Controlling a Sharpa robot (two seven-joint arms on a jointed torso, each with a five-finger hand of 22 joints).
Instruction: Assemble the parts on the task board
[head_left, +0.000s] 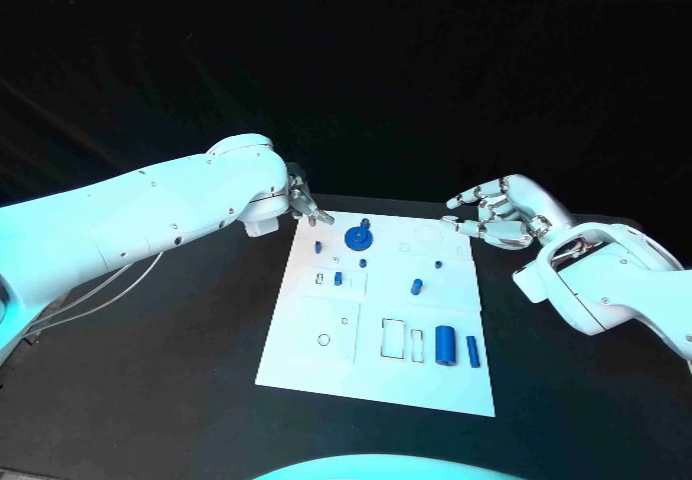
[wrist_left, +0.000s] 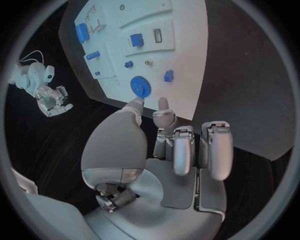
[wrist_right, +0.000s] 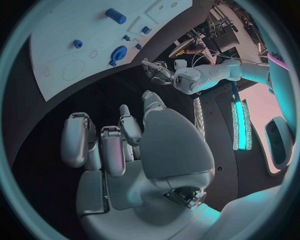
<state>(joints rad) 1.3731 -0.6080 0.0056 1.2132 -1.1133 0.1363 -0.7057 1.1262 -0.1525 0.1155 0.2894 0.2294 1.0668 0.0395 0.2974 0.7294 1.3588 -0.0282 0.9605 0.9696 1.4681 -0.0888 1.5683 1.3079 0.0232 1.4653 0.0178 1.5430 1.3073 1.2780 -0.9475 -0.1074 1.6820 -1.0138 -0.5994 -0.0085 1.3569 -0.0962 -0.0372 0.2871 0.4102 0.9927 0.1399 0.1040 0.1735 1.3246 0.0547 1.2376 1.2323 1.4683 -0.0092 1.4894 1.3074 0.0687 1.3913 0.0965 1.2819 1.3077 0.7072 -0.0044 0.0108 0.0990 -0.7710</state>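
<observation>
The white task board (head_left: 372, 375) lies in the middle of the black table. A blue gear (head_left: 358, 237) sits near its far edge, with small blue parts (head_left: 319, 245) (head_left: 415, 286) around it. A blue cylinder (head_left: 446, 345) and a thin blue pin (head_left: 472, 350) lie toward the near right. My left hand (head_left: 303, 200) hovers by the board's far left corner, fingers apart, holding nothing. My right hand (head_left: 498, 212) hangs off the far right corner, fingers loosely curved and empty. The left wrist view shows the left hand (wrist_left: 181, 150) near the gear (wrist_left: 140, 87). The right wrist view shows the right hand (wrist_right: 119, 145) and the board (wrist_right: 75, 40).
Black tabletop (head_left: 159, 380) surrounds the board on all sides. A thin cable (head_left: 101, 290) hangs under my left arm at the table's left. Outlined slots (head_left: 392, 337) mark the board's near half.
</observation>
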